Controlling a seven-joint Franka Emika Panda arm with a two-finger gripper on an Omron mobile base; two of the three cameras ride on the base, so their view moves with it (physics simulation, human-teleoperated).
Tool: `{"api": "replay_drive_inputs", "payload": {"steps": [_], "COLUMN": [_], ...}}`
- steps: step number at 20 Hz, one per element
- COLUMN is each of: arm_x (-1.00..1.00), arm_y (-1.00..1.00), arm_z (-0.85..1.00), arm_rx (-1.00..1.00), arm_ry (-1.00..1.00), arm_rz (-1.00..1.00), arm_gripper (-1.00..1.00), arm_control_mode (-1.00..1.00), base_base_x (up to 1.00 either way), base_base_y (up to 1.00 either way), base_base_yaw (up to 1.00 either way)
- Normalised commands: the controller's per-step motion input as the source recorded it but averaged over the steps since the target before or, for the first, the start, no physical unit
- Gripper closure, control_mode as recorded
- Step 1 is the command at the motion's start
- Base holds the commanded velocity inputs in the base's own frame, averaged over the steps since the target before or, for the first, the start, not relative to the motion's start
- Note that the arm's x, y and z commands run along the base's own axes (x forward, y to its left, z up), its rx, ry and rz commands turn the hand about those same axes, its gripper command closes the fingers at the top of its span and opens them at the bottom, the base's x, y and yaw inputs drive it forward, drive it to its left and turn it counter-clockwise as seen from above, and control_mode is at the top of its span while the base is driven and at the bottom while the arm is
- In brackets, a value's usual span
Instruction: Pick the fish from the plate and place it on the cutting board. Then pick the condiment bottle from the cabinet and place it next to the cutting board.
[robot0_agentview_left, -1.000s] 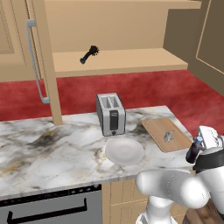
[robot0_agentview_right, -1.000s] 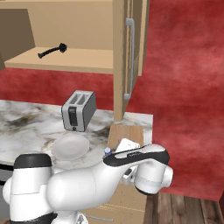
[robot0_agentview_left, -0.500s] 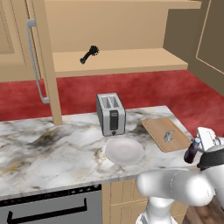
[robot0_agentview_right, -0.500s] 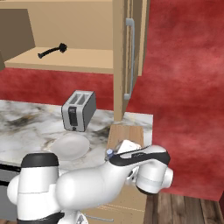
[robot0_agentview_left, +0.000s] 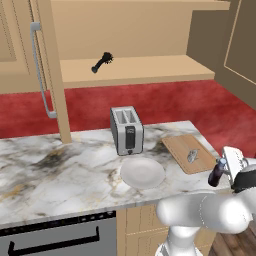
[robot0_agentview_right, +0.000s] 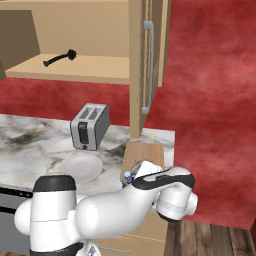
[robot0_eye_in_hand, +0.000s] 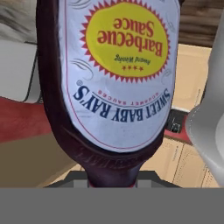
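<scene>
Left base view is showing the cabinet (robot0_agentview_left: 135, 70) spanning the wall, its wide shelf lying open with a small black brush-like tool (robot0_agentview_left: 101, 62) sitting alone near the middle, and a long grey bar handle (robot0_agentview_left: 42, 70) running down the door at the left. Below it the marble counter (robot0_agentview_left: 55, 170) is stretching wide — the left half is lying bare, while the right end is carrying everything else. A toaster (robot0_agentview_left: 127, 130) is standing upright toward the back, and the plate (robot0_agentview_left: 142, 173) is lying just in front of it, near the counter's front edge. Right of the plate, slightly apart from it, the cutting board (robot0_agentview_left: 189, 153) is lying at an angle close to the counter's right end, with the fish (robot0_agentview_left: 192, 155) resting on it.

The arm is reaching around the counter's right front corner, and the gripper (robot0_agentview_left: 225, 172) is hovering there beside the board's near corner — it is pinching the condiment bottle (robot0_agentview_left: 216, 173), which is tilting slightly, blue cap uppermost. Whether the bottle's base is touching the counter, I cannot tell.

Hand view is showing the bottle's yellow-and-white label upside down and very close, the dark glass narrowing toward the bottom of the picture.
</scene>
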Motion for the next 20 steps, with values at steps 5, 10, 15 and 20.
{"api": "replay_drive_inputs", "payload": {"steps": [5,10,15,20], "arm_x": [0.12,0.12,0.16,0.18], "arm_y": [-0.06,-0.06,-0.07,-0.09], "arm_z": [-0.14,-0.15,-0.13,-0.13], "arm_rx": [0.01,0.01,0.01,0.01], "arm_ry": [0.00,0.00,0.00,0.00], "arm_rz": [0.00,0.00,0.00,0.00], "arm_gripper": [1.00,1.00,1.00,1.00], "arm_control_mode": [-1.00,-1.00,-1.00,-1.00], "base_base_x": [0.00,0.00,0.00,0.00], "base_base_y": [0.00,0.00,0.00,0.00], "base_base_yaw": [0.00,0.00,0.00,0.00]}}
